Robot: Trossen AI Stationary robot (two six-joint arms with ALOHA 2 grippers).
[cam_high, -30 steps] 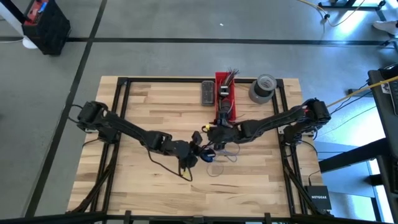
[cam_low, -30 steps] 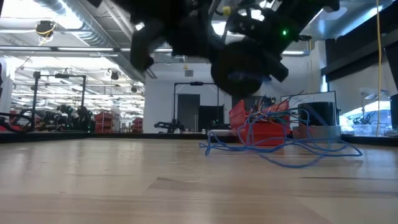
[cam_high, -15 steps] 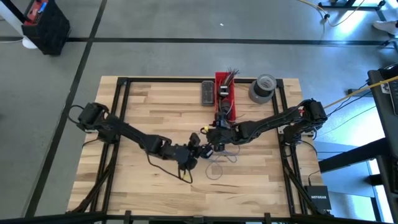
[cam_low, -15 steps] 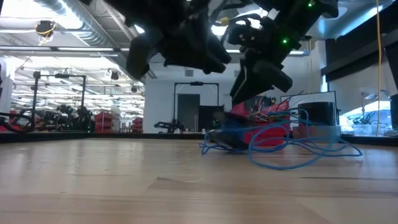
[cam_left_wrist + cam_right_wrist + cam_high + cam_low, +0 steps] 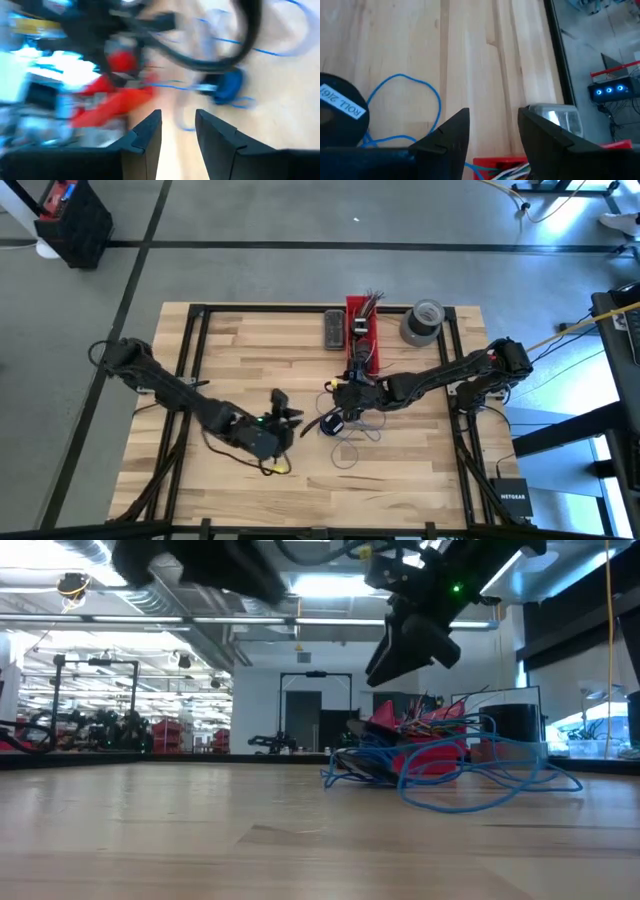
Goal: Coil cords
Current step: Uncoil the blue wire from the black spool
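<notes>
The thin blue cords point(image 5: 350, 440) lie in a loose tangle on the table's middle, in front of the red tray point(image 5: 362, 330); in the low view they show as a heap point(image 5: 470, 785). One loop shows in the right wrist view point(image 5: 427, 90). My right gripper point(image 5: 335, 402) hovers over the tangle's far left side, open and empty point(image 5: 492, 130). My left gripper point(image 5: 290, 415) is to the left of the tangle, open and empty point(image 5: 177, 135). A black roll point(image 5: 331, 425) with a white label point(image 5: 340, 107) lies between the grippers, at the edge of the cords.
The red tray holds a bunch of short coloured wire ends point(image 5: 430, 720). A dark flat box point(image 5: 333, 328) and a grey tape roll point(image 5: 422, 320) stand at the far edge. A bare wooden table top point(image 5: 230, 340) lies to the left and near side.
My left gripper has drawn back from the cords toward the table's left edge, and its arm has swung out to the left. My right gripper has stayed over the tangle. The cords lie much as before.
</notes>
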